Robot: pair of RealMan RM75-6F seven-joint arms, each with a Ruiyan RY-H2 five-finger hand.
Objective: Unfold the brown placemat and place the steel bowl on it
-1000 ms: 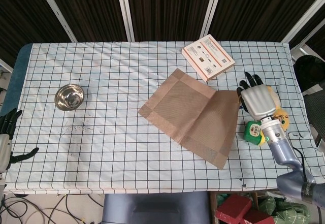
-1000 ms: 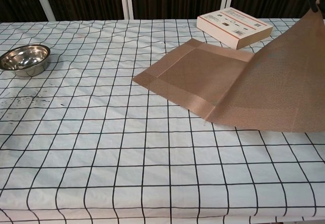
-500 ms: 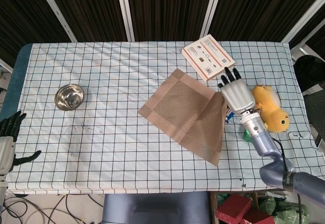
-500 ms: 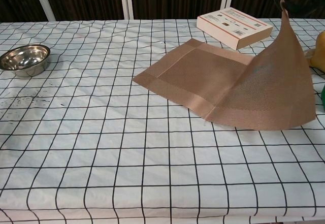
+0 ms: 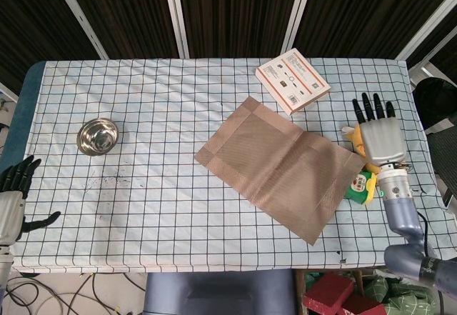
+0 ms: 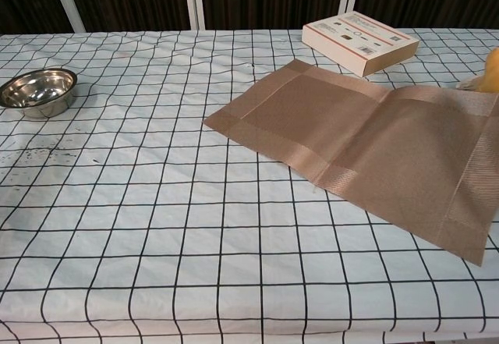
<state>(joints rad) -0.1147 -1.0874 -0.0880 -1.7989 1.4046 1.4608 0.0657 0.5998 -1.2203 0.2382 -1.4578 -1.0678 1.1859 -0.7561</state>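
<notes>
Counter [image 5: 178, 86] under white cloth with black grid, wrinkled. Behind it: dark corrugated wall panels [image 5: 235, 11] split by white frame bars [image 5: 173, 11]. Cables [image 5: 93, 286] on floor below front edge.

text: none legible | box [image 5: 293, 81]: printed label, too small to read

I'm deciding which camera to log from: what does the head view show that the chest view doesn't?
Only the head view shows the right hand, open above the yellow plush toy, the left hand open off the table's near-left edge, and a green item beside the placemat. The chest view adds nothing of its own except a sliver of that toy. Both show the unfolded brown placemat, the steel bowl off it, and the box.
</notes>
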